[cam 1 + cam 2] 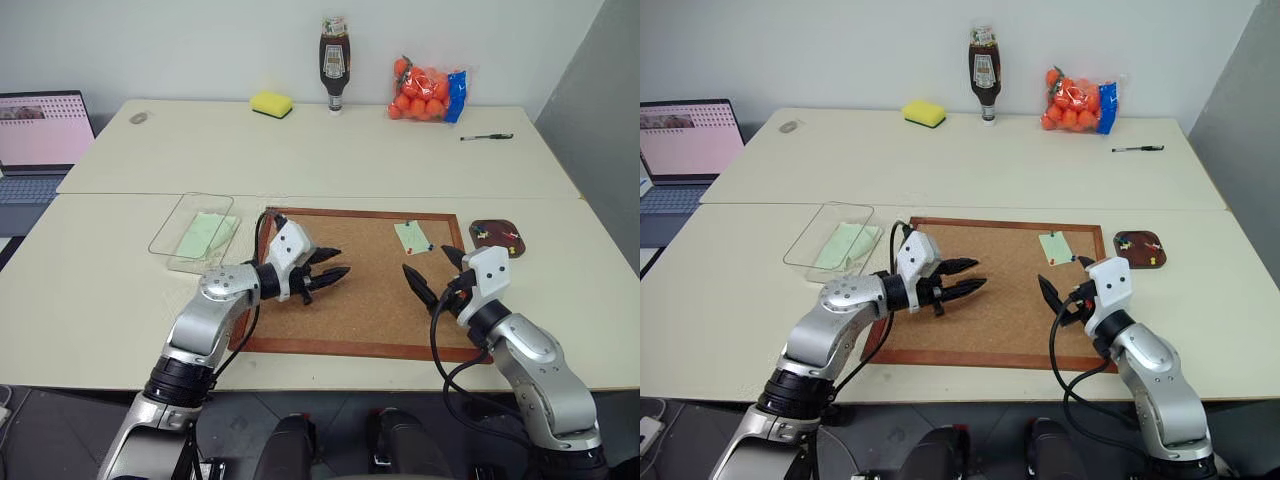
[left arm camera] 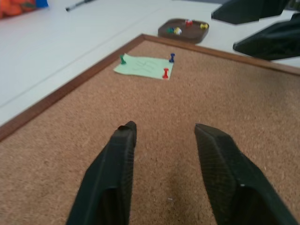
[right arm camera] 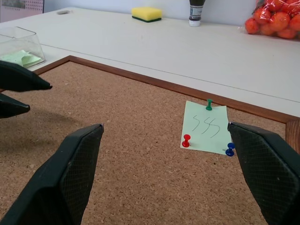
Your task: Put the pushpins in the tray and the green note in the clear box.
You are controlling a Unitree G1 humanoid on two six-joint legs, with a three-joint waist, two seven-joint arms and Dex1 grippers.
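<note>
Left gripper (image 1: 333, 271) hovers over the corkboard's (image 1: 350, 320) left half, fingers parted with nothing between them; right gripper (image 1: 428, 270) sits over the board's near-right part, jaws spread wide, empty. Green note (image 3: 205, 127) lies at the board's far right, pinned by green (image 3: 209, 104), red (image 3: 186, 140) and blue (image 3: 229, 149) pushpins. Tray (image 1: 499, 238) just right of the board holds several pins; clear box (image 1: 195, 232), left of the board, holds a pale green sheet (image 1: 204, 233).
</note>
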